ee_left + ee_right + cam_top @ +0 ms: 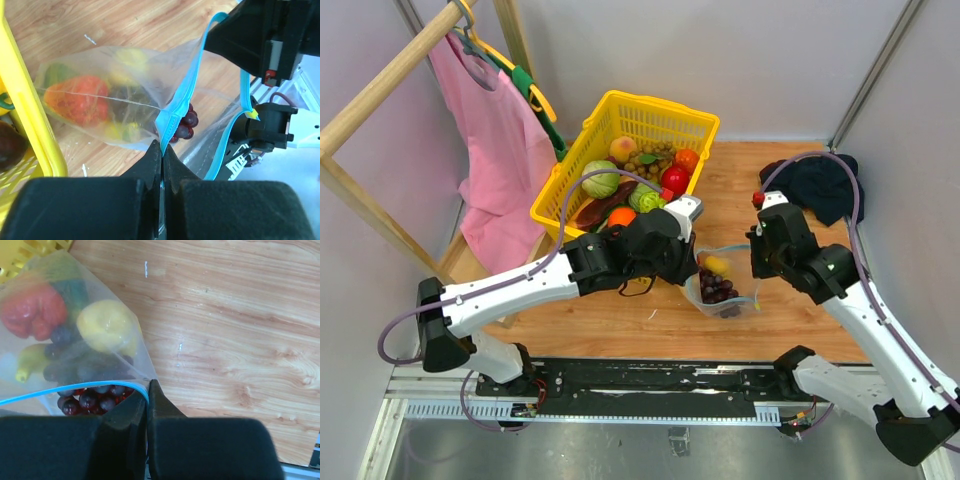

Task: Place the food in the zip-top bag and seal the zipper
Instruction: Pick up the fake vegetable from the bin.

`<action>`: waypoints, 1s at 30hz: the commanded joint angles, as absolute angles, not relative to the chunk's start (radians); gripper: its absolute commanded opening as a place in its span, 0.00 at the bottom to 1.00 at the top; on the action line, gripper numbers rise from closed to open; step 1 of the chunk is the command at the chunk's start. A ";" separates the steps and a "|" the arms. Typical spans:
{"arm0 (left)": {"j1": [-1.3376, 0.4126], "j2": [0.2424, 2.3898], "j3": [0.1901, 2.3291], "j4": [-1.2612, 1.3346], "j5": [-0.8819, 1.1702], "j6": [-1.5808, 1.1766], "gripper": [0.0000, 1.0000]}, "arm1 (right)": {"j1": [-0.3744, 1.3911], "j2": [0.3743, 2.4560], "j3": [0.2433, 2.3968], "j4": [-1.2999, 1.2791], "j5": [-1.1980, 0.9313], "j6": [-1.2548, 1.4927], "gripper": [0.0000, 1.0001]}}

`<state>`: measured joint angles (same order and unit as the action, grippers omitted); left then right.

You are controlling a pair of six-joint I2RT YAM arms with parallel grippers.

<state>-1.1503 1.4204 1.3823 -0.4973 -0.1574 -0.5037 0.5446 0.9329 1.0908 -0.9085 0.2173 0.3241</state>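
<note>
Clenched left fingers (145, 170) and right fingers (162, 407) grip the zipper (192, 80) — stretched left-to-right between them.

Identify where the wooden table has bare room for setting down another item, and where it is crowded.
Free: the wooden table between the yellow mesh basket and the dark cloth; also the near strip in front of the clear zip-top bag. Crowded: around the bag, where the left gripper and right gripper pinch it.

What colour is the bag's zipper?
The zipper is light blue, clearest in the left wrist view.
</note>
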 commanded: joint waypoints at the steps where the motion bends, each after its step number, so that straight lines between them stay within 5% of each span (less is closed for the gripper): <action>1: -1.136 1.435 1.434 -0.531 -0.134 -0.488 0.00 | 0.532 0.904 1.145 -0.966 0.261 0.257 0.01; 24: -1.114 1.466 1.332 -0.402 -0.128 -0.500 0.01 | 0.532 0.767 1.156 -0.910 0.317 0.257 0.00; 30: -1.115 1.494 1.336 -0.386 -0.101 -0.500 0.08 | 0.532 0.755 1.123 -0.873 0.302 0.292 0.00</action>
<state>-1.1213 1.4796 1.3384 -0.4202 -0.1139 -0.5018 0.5446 0.7692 1.1397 -0.9386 0.2707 0.2543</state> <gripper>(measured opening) 0.058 0.009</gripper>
